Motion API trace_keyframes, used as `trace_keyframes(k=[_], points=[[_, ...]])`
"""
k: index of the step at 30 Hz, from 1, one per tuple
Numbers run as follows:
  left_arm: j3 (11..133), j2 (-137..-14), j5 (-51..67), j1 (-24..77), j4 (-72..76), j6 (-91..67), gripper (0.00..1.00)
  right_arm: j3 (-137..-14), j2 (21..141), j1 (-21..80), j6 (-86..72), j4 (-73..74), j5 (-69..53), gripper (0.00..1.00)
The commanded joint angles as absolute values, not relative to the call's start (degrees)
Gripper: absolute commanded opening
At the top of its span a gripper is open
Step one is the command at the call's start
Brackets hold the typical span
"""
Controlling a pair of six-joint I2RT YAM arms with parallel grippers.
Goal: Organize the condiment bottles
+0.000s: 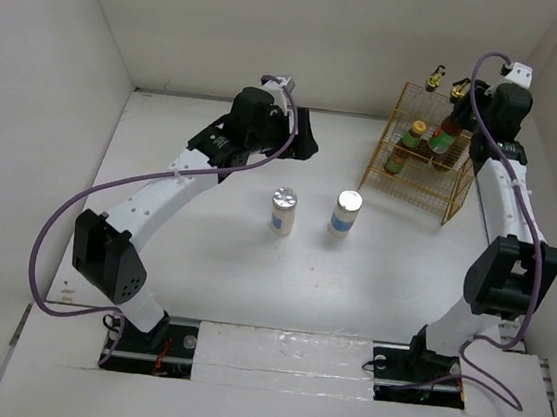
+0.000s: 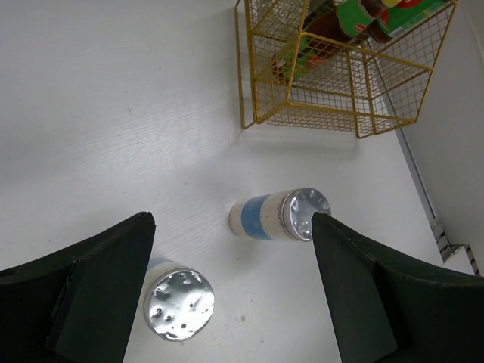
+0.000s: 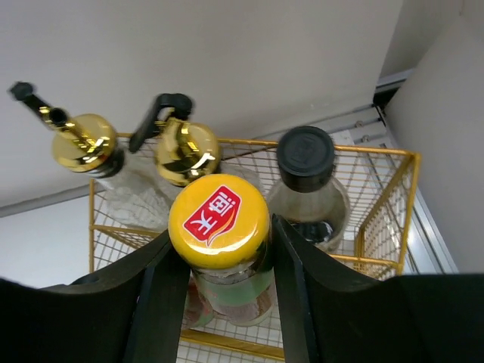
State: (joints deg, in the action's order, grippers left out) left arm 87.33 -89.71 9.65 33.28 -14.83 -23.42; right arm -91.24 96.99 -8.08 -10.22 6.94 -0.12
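Note:
Two white shakers with silver lids and blue labels stand on the table, one at the left [image 1: 283, 211] [image 2: 179, 304] and one at the right [image 1: 345, 213] [image 2: 278, 216]. My left gripper [image 1: 305, 136] [image 2: 232, 221] hangs open behind and above them, holding nothing. A sauce bottle [image 3: 219, 221] [image 1: 446, 137] with a yellow cap and a red and green label is in the air over the yellow wire rack [image 1: 418, 179] [image 3: 387, 219], with my right gripper [image 3: 223, 236] [image 1: 460, 120] shut on its neck. A second sauce bottle [image 1: 404, 150] stands in the rack to its left.
At the back of the rack stand two clear bottles with gold pourers [image 3: 83, 144] [image 3: 185, 151] and a black-capped clear bottle [image 3: 305, 155]. White walls close in the table at the back and both sides, and the rack stands near the right wall.

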Motion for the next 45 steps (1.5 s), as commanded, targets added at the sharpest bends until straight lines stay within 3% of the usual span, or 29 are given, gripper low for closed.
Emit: trace_keyframes(k=[1,20,29,36,40,45], points=[[88.3,-89.7,9.9,33.2,-13.9,-22.8,0.81,-92.2,94.9,-5.9,-8.9,-5.5,1.8,0.07],[88.3,-90.4,10.4,33.2,-14.9,-23.3,0.81,-81.5,96.0,-2.5,-6.9,-5.1,11.6,0.17],[87.8,-90.4,10.4,33.2,-14.9,-23.8,0.81,-81.5,97.2,-1.9,-5.8,-1.9,11.5,0.5],[87.8,-89.8,9.8,33.2,-14.9,-23.8,0.81,-83.0,97.2,-2.5,-6.9,0.6,10.9,0.55],[87.8,-89.8,9.8,33.2,-14.9,-23.8,0.81,-85.8,95.2,-3.6,-8.0,3.2,9.1,0.66],[89.5,-90.4,9.8,33.2,-15.5,-23.3,0.8,-86.2,88.3,-2.1,-9.1,6.2,6.8,0.64]])
